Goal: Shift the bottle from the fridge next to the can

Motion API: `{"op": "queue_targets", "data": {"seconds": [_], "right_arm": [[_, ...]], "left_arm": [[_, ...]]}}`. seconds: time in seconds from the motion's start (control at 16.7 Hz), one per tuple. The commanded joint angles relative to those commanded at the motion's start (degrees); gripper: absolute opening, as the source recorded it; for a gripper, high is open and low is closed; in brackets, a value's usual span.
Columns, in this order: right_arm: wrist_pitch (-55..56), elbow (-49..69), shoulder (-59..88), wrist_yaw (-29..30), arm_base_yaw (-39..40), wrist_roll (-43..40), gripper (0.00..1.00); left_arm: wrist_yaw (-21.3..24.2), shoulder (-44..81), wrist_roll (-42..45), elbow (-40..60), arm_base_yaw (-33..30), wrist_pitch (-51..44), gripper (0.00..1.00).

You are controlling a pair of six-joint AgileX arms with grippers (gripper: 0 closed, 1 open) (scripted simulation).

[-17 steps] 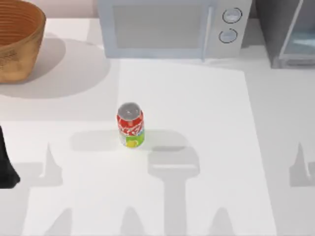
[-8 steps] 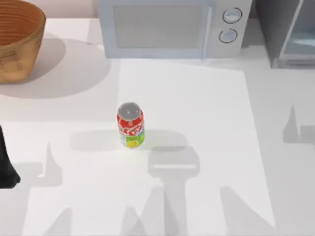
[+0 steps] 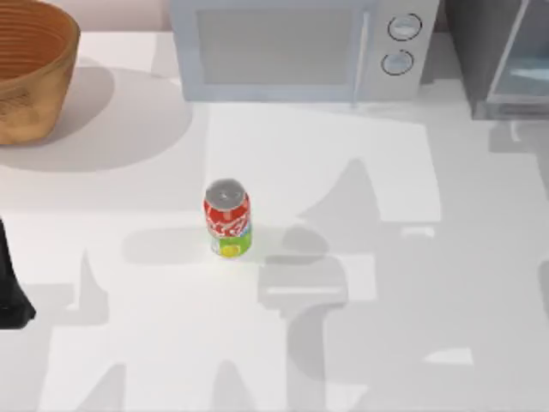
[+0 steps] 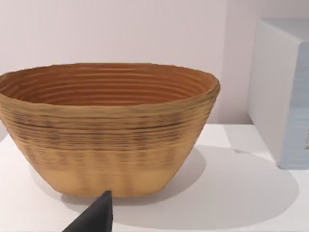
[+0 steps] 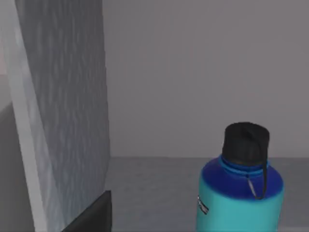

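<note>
- One red drink can (image 3: 227, 218) stands upright on the white table (image 3: 343, 257), in front of the microwave (image 3: 296, 47) and well apart from it, with bare tabletop all around it.
- The light-grey microwave, with two round knobs (image 3: 401, 43) on its right side, sits behind the can at the table's back edge.
- The fridge (image 3: 506, 56) stands just beside the microwave, on the side far from the can, its pale glass-like door panel (image 3: 525, 73) showing at the top view's right edge.
- The teal bottle (image 5: 240, 188) with its blue shoulder and black cap (image 5: 246, 142) stands upright inside the grey fridge interior in the right wrist view; a grey wall panel (image 5: 63, 111) rises to one side of it, apart from the bottle.
- The right gripper (image 5: 89, 217) shows as one dark finger edge, near that panel and apart from the bottle; I cannot tell whether its fingers are spread or closed.
- A woven basket (image 3: 30, 69) sits beyond the microwave's other side, well apart from the can.
- The left gripper (image 4: 94, 217) shows one dark fingertip in front of the basket (image 4: 106, 128); its grip state cannot be told either.
- The left arm (image 3: 10, 287) sits at the table's left edge, well apart from the can.
</note>
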Motion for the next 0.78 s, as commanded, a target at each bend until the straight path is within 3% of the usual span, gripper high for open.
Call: {"op": "queue_targets", "data": {"seconds": [0.36,0.78], "right_arm": [[15.6,13.5,29.2,-1.9,-2.5,0.2,1.0],[20.4,17.7,36.9,-2.6,-3.2,0.2,1.0]], "left_arm": [[0.0,0.0,0.0,0.0,0.0,0.0,1.0],[0.0,0.0,0.0,0.0,0.0,0.0,1.0]]}}
